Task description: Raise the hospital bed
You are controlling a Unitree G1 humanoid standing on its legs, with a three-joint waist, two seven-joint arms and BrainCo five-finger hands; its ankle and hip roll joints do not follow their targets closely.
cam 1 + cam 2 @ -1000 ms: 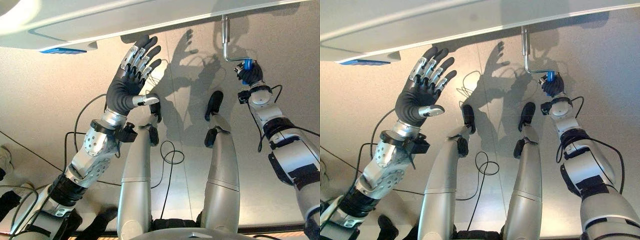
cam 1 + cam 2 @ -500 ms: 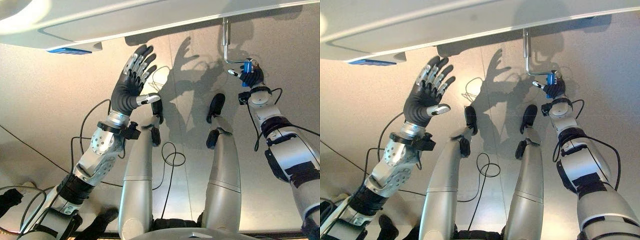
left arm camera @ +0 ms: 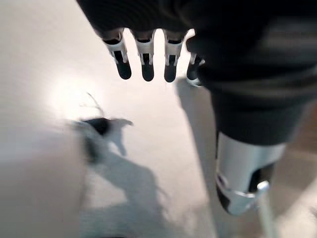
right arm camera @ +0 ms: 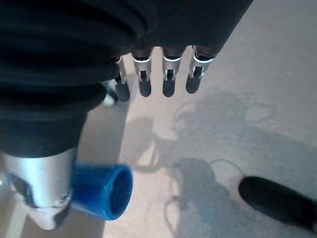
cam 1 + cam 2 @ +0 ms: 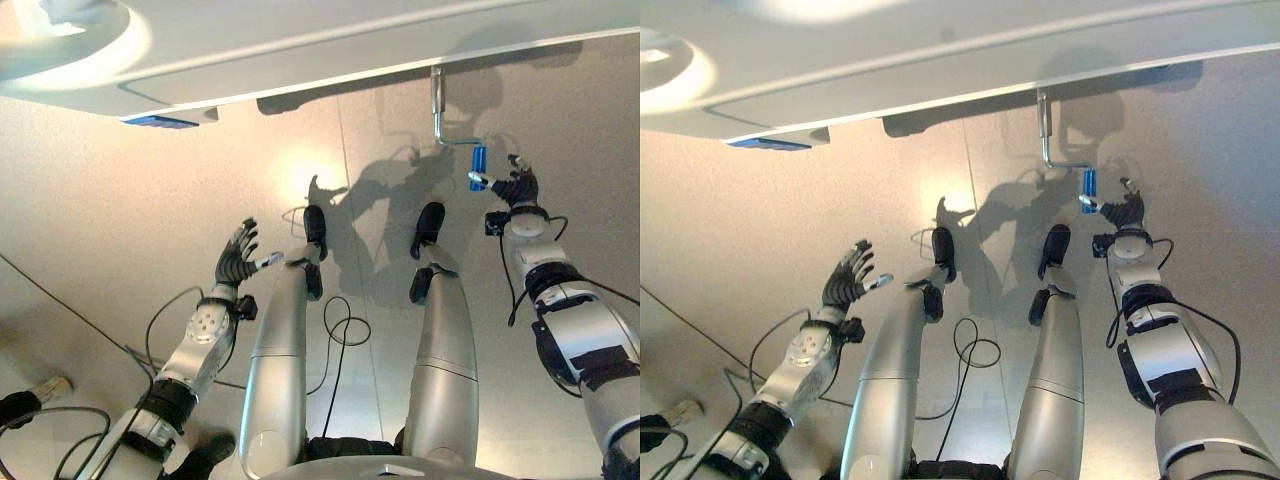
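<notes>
The hospital bed (image 5: 300, 50) runs across the far side of the scene, its pale underside and frame edge hanging over the floor (image 5: 120, 220); from that edge, toward the robot's right, a metal crank (image 5: 437, 105) drops down, bends sideways and ends in a blue handle (image 5: 478, 167) that hangs upright. The right hand (image 5: 517, 186) sits just beside the handle on its outer side — fingers (image 4: 168, 74) straight and spread, thumb reaching toward the blue grip; whether the thumb touches it I cannot tell; the fingers do not wrap it. In the right wrist view the blue handle (image 4: 101, 191) shows end-on as a hollow tube next to the thumb, with the fingers extended past it over bare floor. A small blue tab (image 5: 158, 121) sits under the bed's edge toward the robot's left. The left hand (image 5: 237, 262) hangs low and well apart from the bed and crank — fingers splayed, holding nothing, the floor beneath it.
</notes>
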